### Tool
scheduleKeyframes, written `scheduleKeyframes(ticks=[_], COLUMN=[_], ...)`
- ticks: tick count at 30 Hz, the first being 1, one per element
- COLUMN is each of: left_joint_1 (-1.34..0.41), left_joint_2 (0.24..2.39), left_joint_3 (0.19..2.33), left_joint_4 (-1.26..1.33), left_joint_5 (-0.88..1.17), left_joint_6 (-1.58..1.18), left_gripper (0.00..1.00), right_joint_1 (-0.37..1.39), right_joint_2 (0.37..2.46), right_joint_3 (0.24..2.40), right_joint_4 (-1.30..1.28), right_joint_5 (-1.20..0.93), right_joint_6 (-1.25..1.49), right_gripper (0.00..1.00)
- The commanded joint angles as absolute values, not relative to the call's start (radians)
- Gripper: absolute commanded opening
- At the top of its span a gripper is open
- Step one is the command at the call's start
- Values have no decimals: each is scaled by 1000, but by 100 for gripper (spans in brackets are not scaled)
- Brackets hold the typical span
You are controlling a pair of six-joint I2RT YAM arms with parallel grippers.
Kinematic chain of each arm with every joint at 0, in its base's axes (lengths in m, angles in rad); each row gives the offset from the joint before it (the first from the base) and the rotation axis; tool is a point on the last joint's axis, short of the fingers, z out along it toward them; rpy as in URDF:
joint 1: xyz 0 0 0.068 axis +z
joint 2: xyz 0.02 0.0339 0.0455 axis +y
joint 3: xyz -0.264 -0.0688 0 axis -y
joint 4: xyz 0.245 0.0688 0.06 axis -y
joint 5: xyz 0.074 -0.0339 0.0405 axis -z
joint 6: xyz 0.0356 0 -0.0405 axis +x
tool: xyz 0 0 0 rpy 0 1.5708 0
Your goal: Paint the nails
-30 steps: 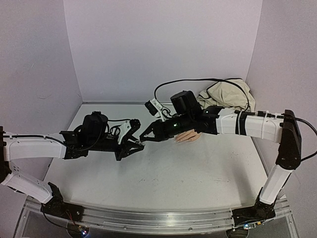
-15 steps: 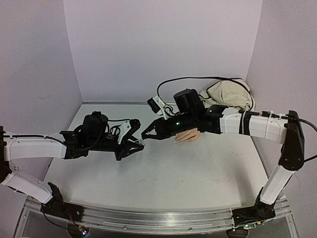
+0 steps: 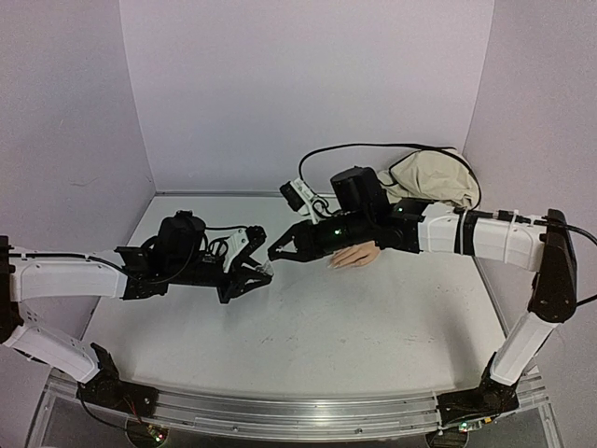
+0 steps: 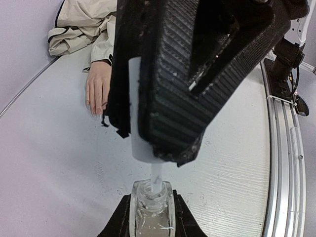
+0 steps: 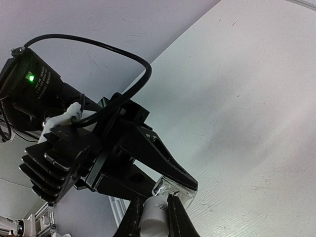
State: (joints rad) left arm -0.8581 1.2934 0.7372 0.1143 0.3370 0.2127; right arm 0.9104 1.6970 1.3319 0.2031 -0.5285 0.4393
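Note:
The peach mannequin hand (image 3: 356, 254) lies palm down at the back of the table, and its pale nails (image 4: 94, 111) point toward me in the left wrist view. Its beige sleeve (image 4: 84, 24) and dark wrist band (image 4: 104, 61) lie behind it. My left gripper (image 3: 261, 272) is shut on a small clear bottle (image 4: 152, 200) and holds it open-necked. My right gripper (image 3: 276, 253) is shut on the white cap (image 5: 154, 221) just above the bottle (image 5: 177, 189). The thin white brush stem (image 4: 157, 178) still dips into the neck. The hand lies behind and to the right of both grippers.
A black cable (image 3: 373, 149) loops over the right arm at the back. The crumpled beige cloth (image 3: 431, 177) fills the back right corner. Lilac walls close in the table at the left, back and right. A metal rail (image 3: 308, 415) runs along the near edge.
My right gripper has risen a little and moved right with the cap, drawing it off the bottle. The left gripper has held the bottle still.

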Motion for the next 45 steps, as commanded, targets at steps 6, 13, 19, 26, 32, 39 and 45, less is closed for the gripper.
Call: scheduleKeyframes(ticks=[6,13,19,26,32,39,45], left_joint_1=[-857,-857,-856,-856,-858,-858,-857], left_joint_2=[1287,1290,1286,1292,1235,1142,1167], left_joint_3=[745,740,735,722,692,726,784], left_joint_4=[168,168,170,168,168,161,159], left_joint_5=[348,340,324,318,248,179,127], left_joint_6=[216,212,189,120,-24,-29,-26], left_gripper=[0,0,0,0,0,0,0], right_joint_1=[914,913,913,886,804,692,647], right_joint_2=[1654,1633,1605,1535,1430,1304,1277], right_joint_3=[1328,1318,1296,1233,1117,943,836], right_joint_4=[242,258,270,334,398,438,448], right_joint_5=[-531,-510,-495,-513,-516,-450,-353], right_joint_6=[437,441,442,442,433,337,289], right_gripper=[0,0,0,0,0,0,0])
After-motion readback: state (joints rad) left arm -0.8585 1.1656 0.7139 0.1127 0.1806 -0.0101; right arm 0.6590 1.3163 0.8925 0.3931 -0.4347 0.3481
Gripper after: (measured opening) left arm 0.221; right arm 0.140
